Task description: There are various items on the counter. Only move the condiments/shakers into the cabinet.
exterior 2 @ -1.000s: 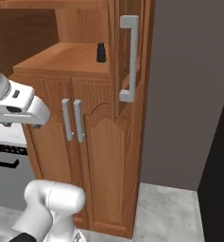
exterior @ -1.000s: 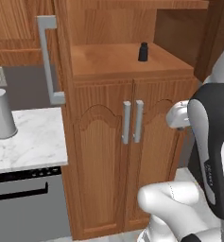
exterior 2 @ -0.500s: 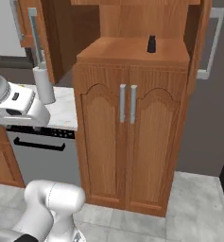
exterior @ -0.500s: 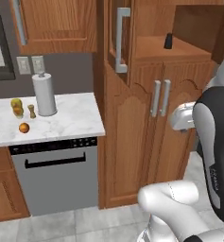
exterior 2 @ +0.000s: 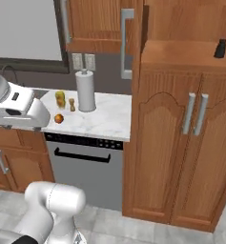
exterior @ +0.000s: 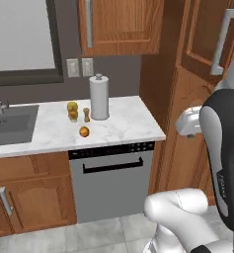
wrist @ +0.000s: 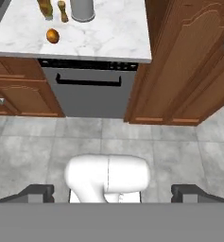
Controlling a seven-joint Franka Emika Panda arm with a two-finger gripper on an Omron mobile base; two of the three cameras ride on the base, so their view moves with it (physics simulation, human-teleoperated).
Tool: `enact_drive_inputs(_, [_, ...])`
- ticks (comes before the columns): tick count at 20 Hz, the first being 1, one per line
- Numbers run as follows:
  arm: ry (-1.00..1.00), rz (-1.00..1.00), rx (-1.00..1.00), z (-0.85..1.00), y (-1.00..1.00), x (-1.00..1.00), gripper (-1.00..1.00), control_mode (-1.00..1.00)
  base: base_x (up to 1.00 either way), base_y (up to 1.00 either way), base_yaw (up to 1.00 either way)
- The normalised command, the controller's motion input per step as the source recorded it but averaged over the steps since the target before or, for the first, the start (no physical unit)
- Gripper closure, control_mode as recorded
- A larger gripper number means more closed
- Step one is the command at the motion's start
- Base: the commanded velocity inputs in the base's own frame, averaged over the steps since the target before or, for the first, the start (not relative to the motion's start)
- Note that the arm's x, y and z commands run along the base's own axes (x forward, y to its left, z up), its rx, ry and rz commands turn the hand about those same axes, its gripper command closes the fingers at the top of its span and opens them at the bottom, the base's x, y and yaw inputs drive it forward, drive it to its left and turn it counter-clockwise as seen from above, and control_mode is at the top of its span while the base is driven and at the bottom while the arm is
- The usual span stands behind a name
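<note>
Counter items [wrist: 56,19] far beyond wide-apart jaws

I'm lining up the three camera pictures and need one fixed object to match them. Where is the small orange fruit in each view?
Left base view: the orange fruit lies on the counter, centre-left, nearest the front edge.
Right base view: the fruit sits at left, beside the arm.
Hand view: the fruit is at upper left.
Shared landmark: the grey canister stands behind and to the right of it.

A kitchen — marble counter [exterior: 121,126], sink [exterior: 10,123], wooden cabinets [exterior 2: 181,124].
</note>
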Motion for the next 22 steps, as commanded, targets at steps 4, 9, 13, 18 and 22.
enact_drive_inputs(4, [0.00,0.00,0.00,0.00,0.00,0.00,-1.00,1.00,0.79,1.00,0.00])
enact_drive_inputs(9, [0.00,0.00,0.00,0.00,0.00,0.00,-1.00,1.00,0.99,0.78,0.00])
enact_drive_inputs(13, [0.00,0.00,0.00,0.00,0.00,0.00,-1.00,1.00,0.87,0.46,0.00])
enact_drive_inputs(18, [0.00,0.00,0.00,0.00,0.00,0.00,-1.00,1.00,0.78,0.03,-0.02])
enact_drive_inputs(22, [0.01,0.00,0.00,-0.18,0.00,0.00,-1.00,-1.00,0.15,-0.09,0.00])
